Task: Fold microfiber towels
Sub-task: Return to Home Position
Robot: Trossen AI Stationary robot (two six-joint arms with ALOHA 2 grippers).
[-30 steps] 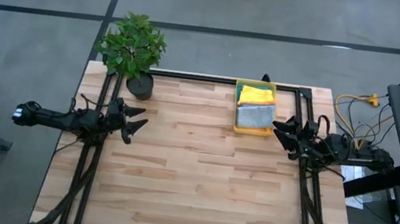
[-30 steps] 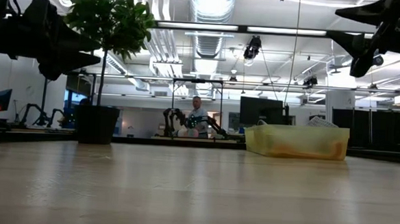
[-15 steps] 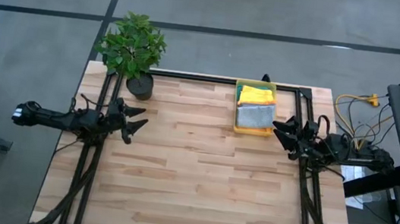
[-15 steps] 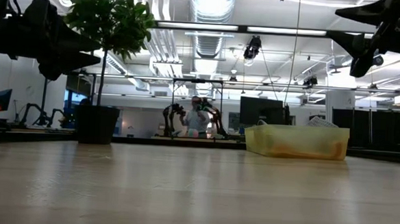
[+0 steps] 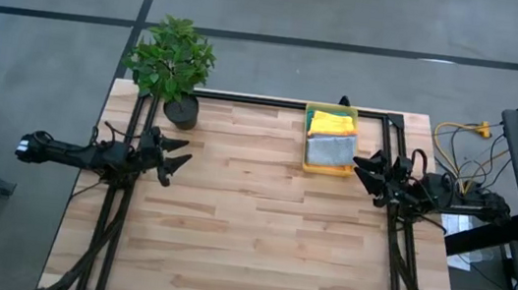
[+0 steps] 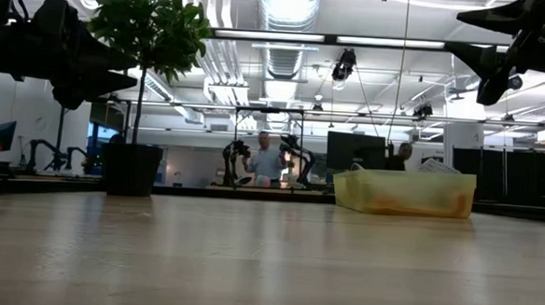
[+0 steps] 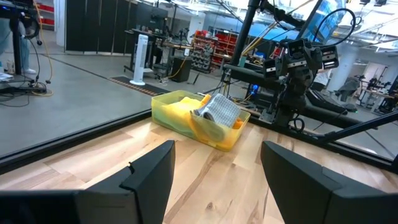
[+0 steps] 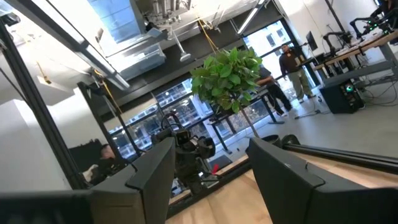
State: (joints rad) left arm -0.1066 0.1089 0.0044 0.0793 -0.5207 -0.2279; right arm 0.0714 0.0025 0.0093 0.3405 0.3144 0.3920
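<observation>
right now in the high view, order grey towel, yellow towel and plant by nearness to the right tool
1. Grey towel, in the bin, just beside the right tool.
2. Yellow towel, at the bin's far end.
3. Plant, far left corner.

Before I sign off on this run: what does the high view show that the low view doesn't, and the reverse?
Only the high view: inside the yellow bin, a yellow towel farther back and a grey towel nearer the front; the left end effector and right end effector, both open and empty, at opposite table sides. Only the low view: the room beyond, with a person at a far bench; the bin's contents are unreadable there. Both: the bin, the potted plant, the wooden table.
</observation>
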